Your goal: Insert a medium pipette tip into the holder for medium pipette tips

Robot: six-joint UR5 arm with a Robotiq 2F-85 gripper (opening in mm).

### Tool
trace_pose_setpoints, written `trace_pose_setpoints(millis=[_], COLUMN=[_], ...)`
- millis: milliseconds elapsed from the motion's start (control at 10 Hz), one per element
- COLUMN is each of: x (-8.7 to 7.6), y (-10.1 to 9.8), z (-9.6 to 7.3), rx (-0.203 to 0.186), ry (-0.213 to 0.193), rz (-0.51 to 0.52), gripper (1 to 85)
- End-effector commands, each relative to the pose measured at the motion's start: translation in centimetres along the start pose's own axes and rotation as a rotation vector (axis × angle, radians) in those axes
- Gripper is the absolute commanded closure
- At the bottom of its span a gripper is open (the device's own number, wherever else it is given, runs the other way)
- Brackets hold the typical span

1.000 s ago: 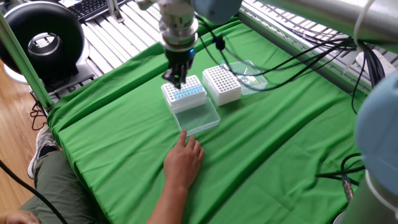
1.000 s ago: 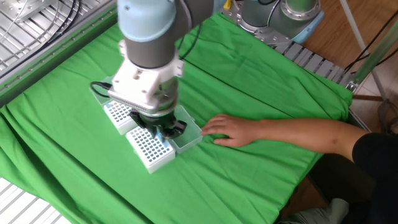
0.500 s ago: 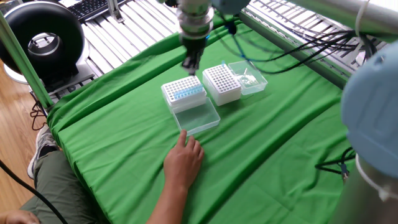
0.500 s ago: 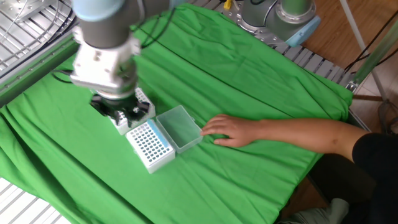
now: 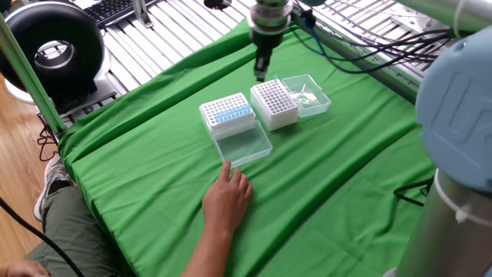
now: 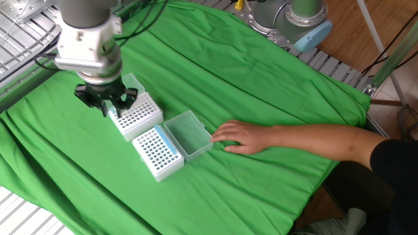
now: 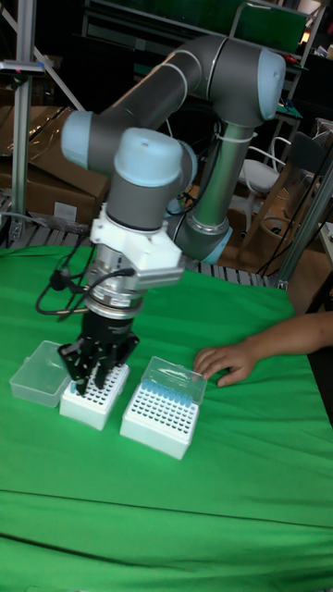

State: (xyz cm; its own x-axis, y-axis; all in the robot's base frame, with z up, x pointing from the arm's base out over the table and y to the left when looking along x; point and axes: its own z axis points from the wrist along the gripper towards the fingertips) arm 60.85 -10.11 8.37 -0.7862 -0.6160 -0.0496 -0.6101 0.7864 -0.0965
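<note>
The gripper [image 6: 104,106] has moved off the blue-tip rack [image 5: 227,114] to hover at the far edge of the white holder [image 5: 274,103]; whether its fingers grip a tip cannot be determined. Open clear lids [image 5: 244,145] adjoin both boxes. A person's hand [image 5: 228,194] rests nearby on the green cloth [image 5: 154,169].

A green table in a busy room
A green cloth [image 5: 154,161] covers the table. A big black round thing [image 5: 52,52] and a keyboard [image 5: 115,9] sit behind. Brown boxes [image 7: 46,185] stand nearby. The floor [image 5: 19,169] is wood.
</note>
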Motion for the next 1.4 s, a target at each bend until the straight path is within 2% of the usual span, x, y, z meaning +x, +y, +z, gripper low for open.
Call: trace_pose_setpoints(millis=[0, 100, 300, 400, 700, 1300], x=[2.4, 2.8, 3.3, 3.3, 3.0, 2.4], y=[-1.9, -1.5, -1.3, -0.8, -0.1, 0.3], z=[0.2, 0.8, 1.3, 1.3, 1.3, 1.7], rx=[-0.013, -0.034, -0.043, -0.062, -0.082, -0.081], ry=[-0.013, -0.028, -0.025, -0.023, -0.027, -0.036], rz=[-0.041, -0.040, -0.024, -0.005, 0.017, 0.040], gripper=[50.7, 49.3, 49.3, 50.7, 50.7, 54.7])
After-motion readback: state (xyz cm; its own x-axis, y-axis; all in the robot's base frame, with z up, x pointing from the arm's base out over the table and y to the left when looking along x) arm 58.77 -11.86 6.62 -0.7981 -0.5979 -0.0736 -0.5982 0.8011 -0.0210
